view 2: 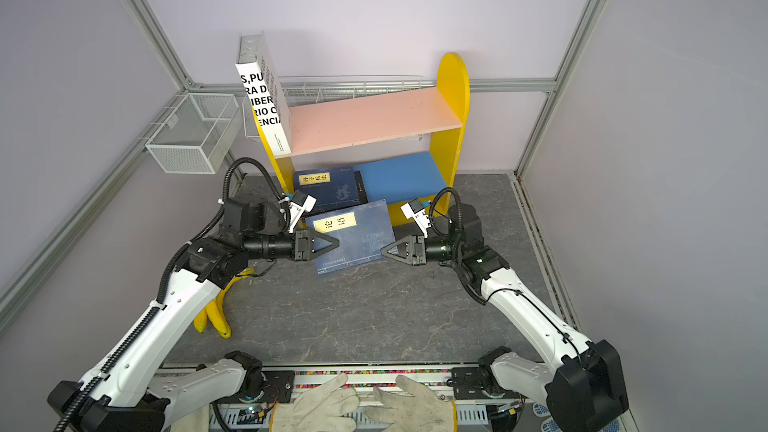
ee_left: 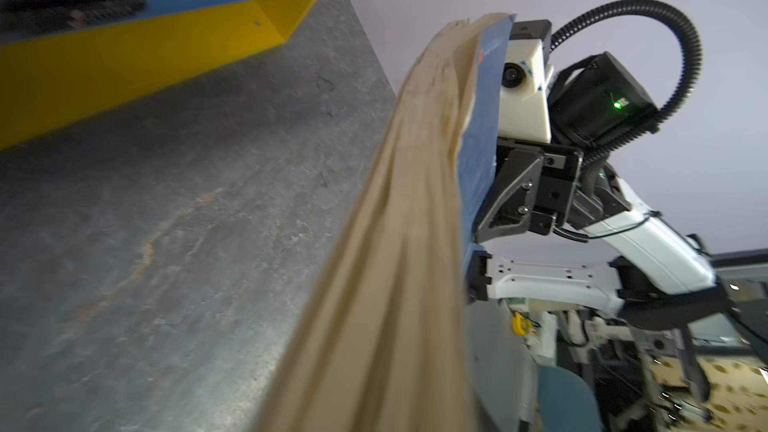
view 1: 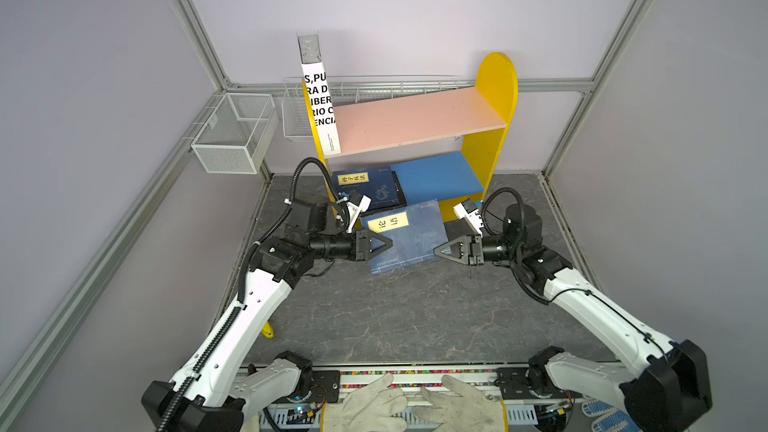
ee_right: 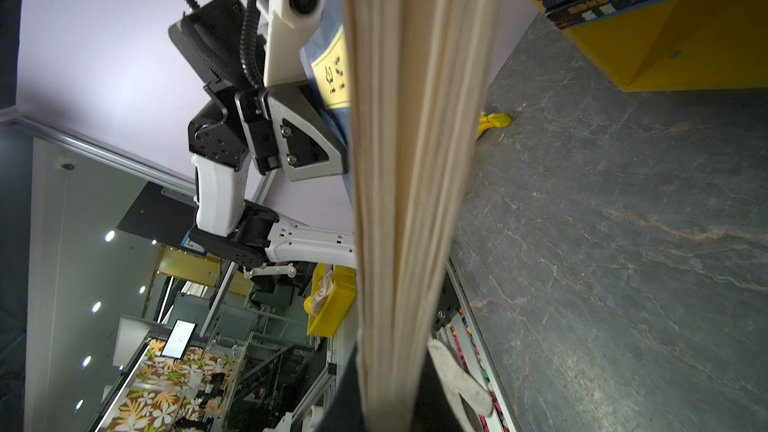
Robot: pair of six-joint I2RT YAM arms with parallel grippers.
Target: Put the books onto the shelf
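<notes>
Here, right gripper (view 1: 437,250) clamps thin navy book (view 1: 415,232), cream pages fanned; left gripper (view 1: 390,240) hold unclear.

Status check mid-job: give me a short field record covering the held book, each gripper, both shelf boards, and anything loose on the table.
held book: blue book, held up in front of the shelf, between both grippers
left gripper: at the book's edge on its own side; grip unclear
right gripper: jaws shut on the book's opposite edge
pink upper board: white book standing at its left end
blue lower board: navy books stacked flat on the left part
table: bananas beside the left arm
</notes>
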